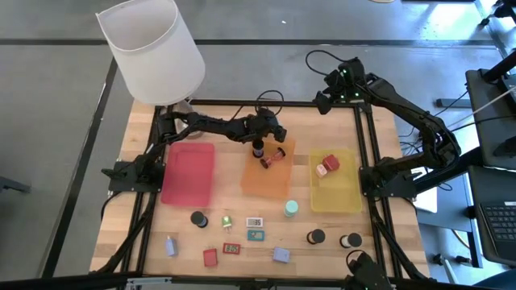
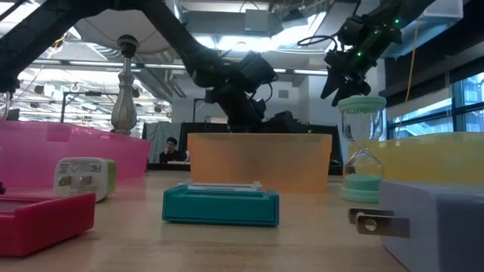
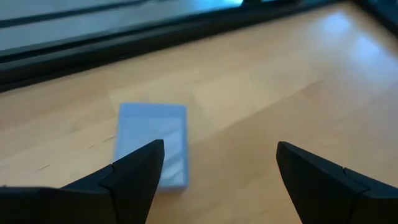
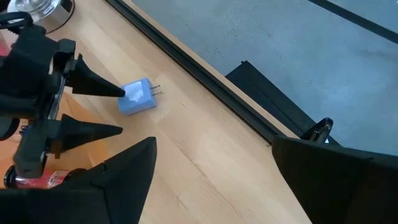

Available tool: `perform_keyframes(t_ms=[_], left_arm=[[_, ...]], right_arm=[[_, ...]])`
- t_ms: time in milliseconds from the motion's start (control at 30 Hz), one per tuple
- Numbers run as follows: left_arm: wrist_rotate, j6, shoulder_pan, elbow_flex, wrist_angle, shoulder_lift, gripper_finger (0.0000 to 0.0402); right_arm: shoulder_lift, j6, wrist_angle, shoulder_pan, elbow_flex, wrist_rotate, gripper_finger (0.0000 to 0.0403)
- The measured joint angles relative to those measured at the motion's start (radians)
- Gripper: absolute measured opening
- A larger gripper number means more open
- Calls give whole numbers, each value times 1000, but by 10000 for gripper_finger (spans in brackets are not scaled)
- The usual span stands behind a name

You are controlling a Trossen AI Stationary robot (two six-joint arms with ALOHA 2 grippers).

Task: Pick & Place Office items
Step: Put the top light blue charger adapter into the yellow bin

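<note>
A lavender plug block (image 4: 138, 98) (image 3: 152, 140) lies flat on the wood between the orange tray (image 1: 268, 181) and the table's far rail. My left gripper (image 4: 121, 112) (image 3: 221, 149) (image 1: 274, 131) is open, over the tray's far edge, pointing at the block without touching it. A black round item (image 1: 258, 150) and a red one (image 1: 274, 158) lie in the orange tray. A red-and-white item (image 1: 326, 167) sits in the yellow tray (image 1: 335, 193). My right gripper (image 4: 214, 146) (image 1: 326, 101) is open, raised over the far right corner.
A pink tray (image 1: 188, 173) lies left of the orange one. Near the front edge lie black rounds (image 1: 316, 237), a teal hourglass-like item (image 2: 361, 143), small rectangles (image 1: 255, 221), a red block (image 1: 210, 257) and lavender blocks (image 1: 280, 254). The lamp (image 1: 153, 40) stands at the far left.
</note>
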Motion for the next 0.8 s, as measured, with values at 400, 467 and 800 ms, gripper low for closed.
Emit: perform_keyframes(t_ms=[400, 467, 800], left_arm=[[233, -70, -1, 206, -409, 0, 308], [264, -80, -3, 221, -425, 0, 308], [460, -134, -4, 268, -495, 0, 308]], right_arm=[[0, -19, 0, 0, 0, 0, 323], [0, -19, 0, 0, 0, 0, 323], [0, -22, 0, 0, 0, 0, 323]])
